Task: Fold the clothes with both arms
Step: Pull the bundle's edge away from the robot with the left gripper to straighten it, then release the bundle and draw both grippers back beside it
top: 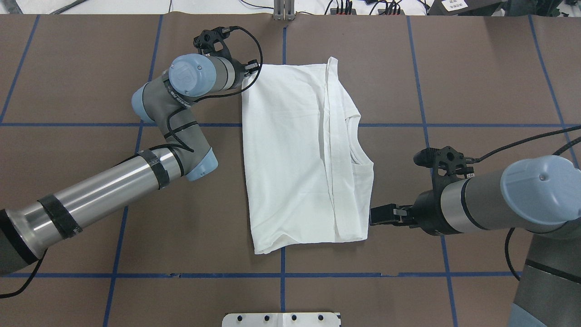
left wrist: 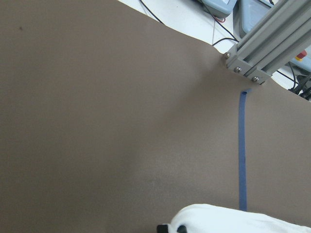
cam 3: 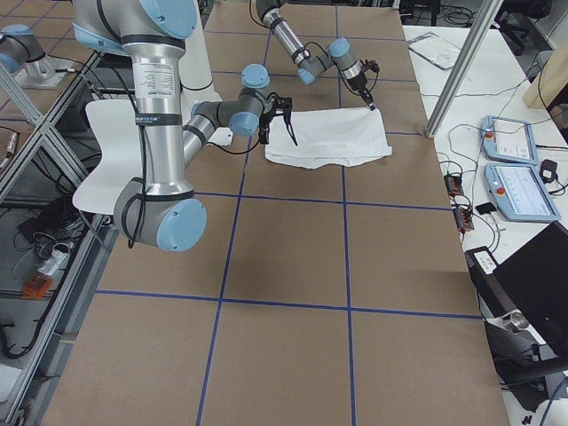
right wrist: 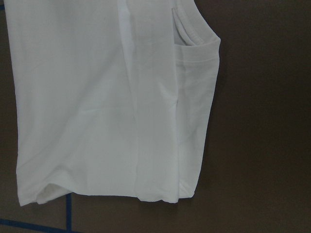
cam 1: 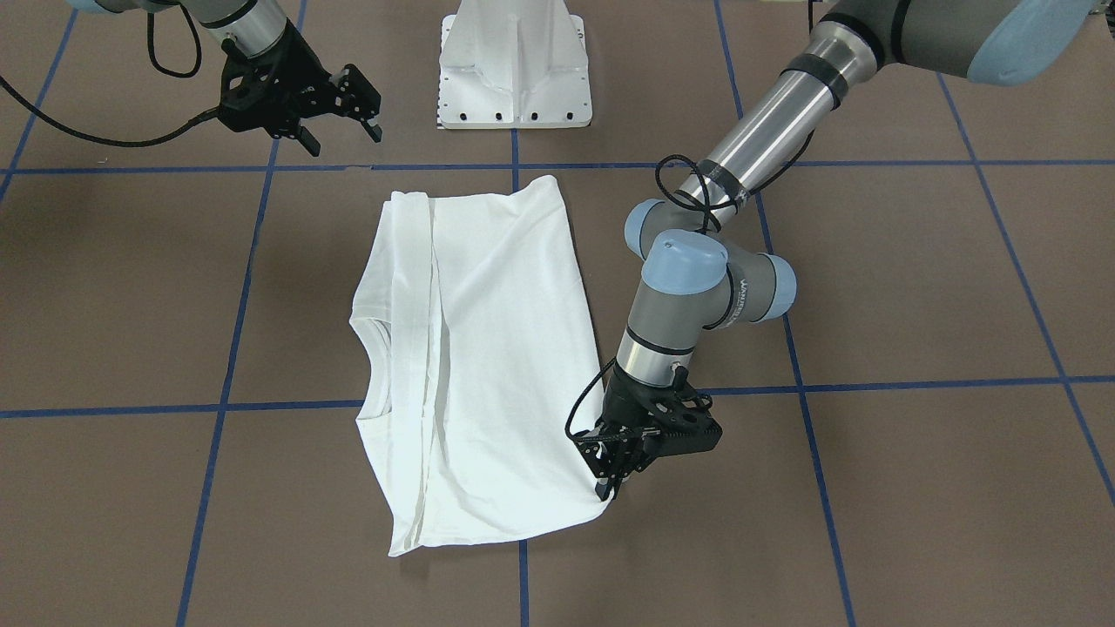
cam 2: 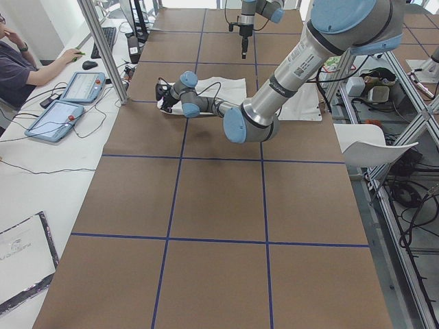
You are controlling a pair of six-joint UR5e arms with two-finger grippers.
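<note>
One T-shirt (cam 1: 488, 348), judged limp and light, is best taken at its corners; one corner is pinched by the left end effector (cam 1: 608, 483), the right end effector (cam 1: 341, 132) being spread.

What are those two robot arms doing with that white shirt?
They are folding a white T-shirt that lies on the brown table, with one side already folded over. The left hand is down at the shirt corner farthest from the robot; it is pinching the cloth. The right hand is open, holds nothing, and sits just off the opposite corner, near the robot.
</note>
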